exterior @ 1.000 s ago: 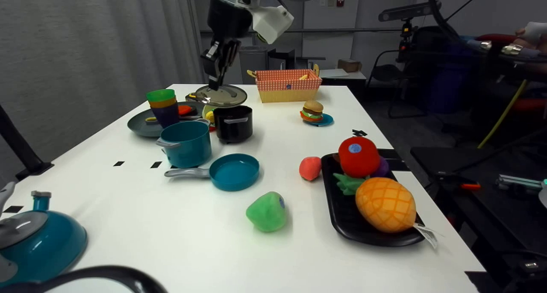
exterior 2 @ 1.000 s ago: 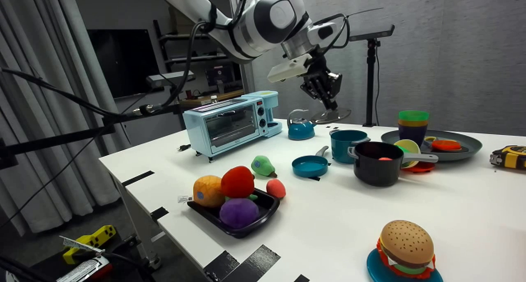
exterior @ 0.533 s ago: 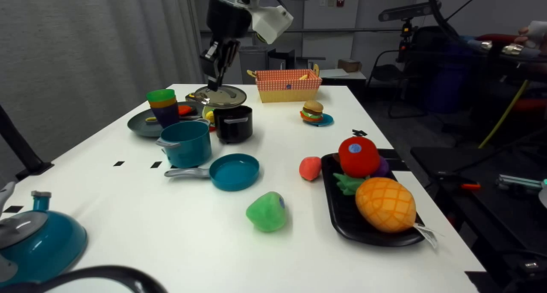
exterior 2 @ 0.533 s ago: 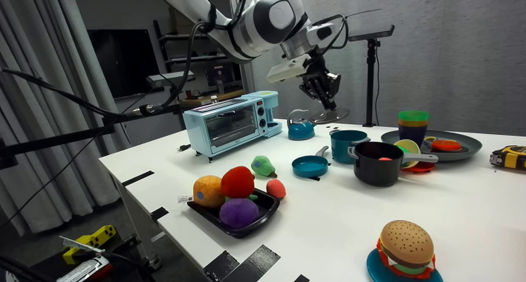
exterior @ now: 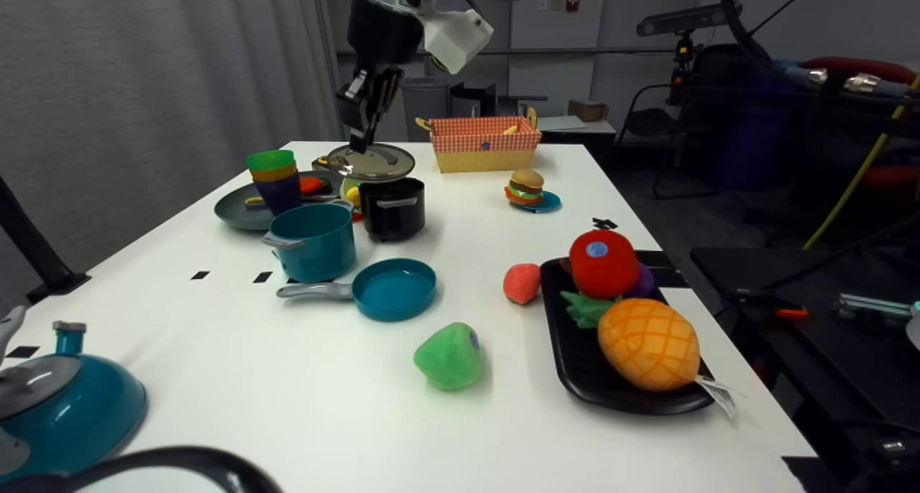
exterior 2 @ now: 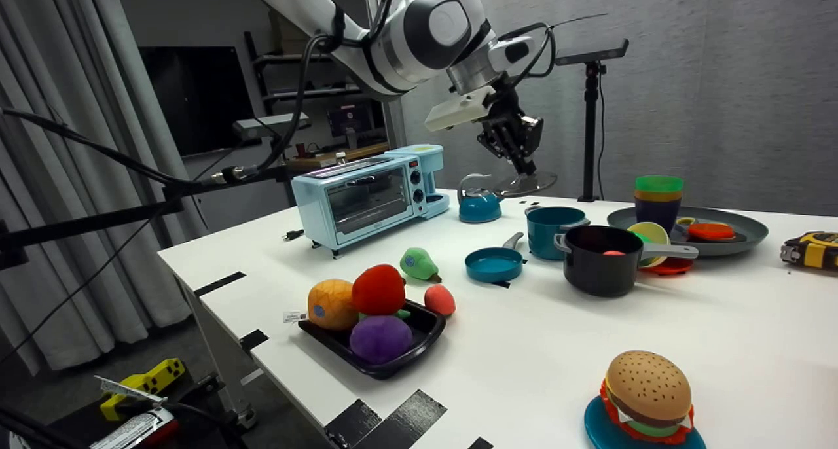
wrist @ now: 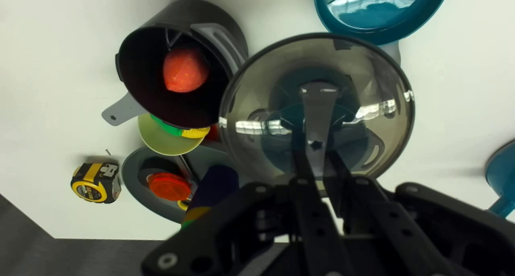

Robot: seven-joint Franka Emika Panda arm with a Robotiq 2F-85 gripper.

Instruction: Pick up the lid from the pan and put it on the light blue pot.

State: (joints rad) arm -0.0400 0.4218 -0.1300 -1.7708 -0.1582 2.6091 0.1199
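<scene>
One lid (exterior: 377,164) hangs above counter (exterior 2: 537,344), apart from pot (exterior: 320,252) | claw (wrist: 317,159) is clamped on lid's handle (wrist: 320,119) | in wrist view pot shows through lid | pan (exterior: 394,290) sits just beside pot | black pot (exterior 2: 599,272) stands near, red toy (wrist: 185,71) inside

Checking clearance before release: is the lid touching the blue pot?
Apart. In an exterior view, a clear gap shows between the lid and the blue pot below.
</scene>
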